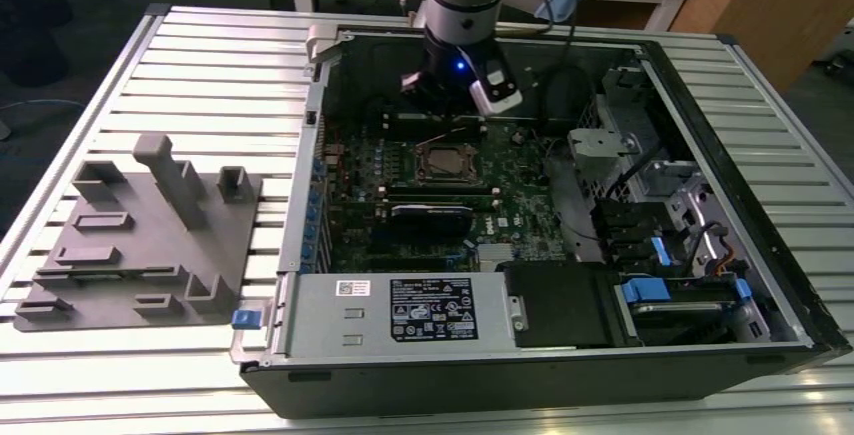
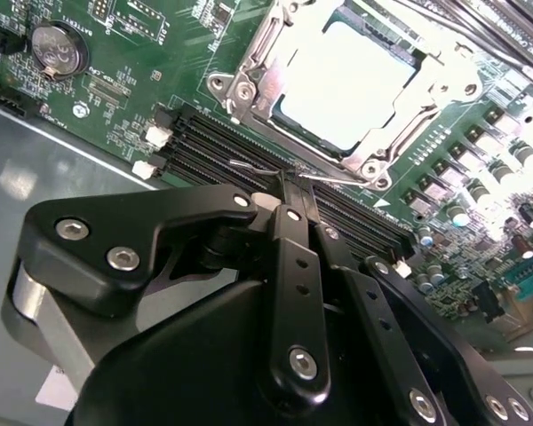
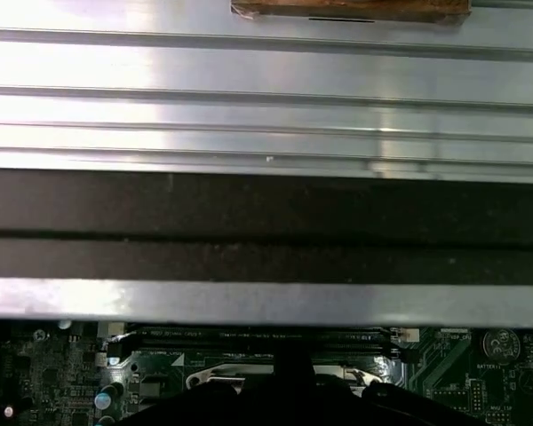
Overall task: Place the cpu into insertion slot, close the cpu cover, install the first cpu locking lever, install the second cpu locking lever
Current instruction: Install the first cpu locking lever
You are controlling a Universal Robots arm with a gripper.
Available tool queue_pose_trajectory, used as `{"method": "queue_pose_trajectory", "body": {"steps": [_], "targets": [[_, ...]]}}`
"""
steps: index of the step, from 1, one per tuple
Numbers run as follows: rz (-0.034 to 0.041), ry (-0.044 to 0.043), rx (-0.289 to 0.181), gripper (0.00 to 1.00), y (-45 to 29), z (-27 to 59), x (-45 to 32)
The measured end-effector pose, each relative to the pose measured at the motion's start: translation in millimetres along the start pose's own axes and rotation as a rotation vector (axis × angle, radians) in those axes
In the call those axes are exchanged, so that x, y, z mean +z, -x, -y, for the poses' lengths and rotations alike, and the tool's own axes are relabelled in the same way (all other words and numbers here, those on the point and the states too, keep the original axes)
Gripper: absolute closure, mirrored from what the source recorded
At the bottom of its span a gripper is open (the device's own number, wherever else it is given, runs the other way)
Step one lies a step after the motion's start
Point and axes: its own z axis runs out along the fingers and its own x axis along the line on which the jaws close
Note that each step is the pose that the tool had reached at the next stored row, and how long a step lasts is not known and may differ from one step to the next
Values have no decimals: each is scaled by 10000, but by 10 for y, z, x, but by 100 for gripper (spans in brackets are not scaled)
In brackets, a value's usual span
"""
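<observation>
Silvery-grey, the cpu [image 2: 342,84] lies flat in the insertion slot [image 2: 224,87] on the green motherboard [image 2: 133,53], with the cpu cover [image 2: 440,84] down around it. My gripper [image 2: 289,188] has its fingers drawn together, tips at a thin wire locking lever [image 2: 258,166] over the black memory slots [image 2: 204,151]; I cannot tell whether it pinches the wire. Around this sits the open computer case [image 1: 721,105] on a slatted metal table [image 1: 200,65], a grey fixture block [image 1: 147,235] at the exterior view's left
</observation>
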Motion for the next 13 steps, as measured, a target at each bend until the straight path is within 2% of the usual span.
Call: {"method": "queue_pose_trajectory", "body": {"steps": [8,13], "targets": [[0,-2,6,89,26,12,45],[6,-4,39,89,27,12,48]]}}
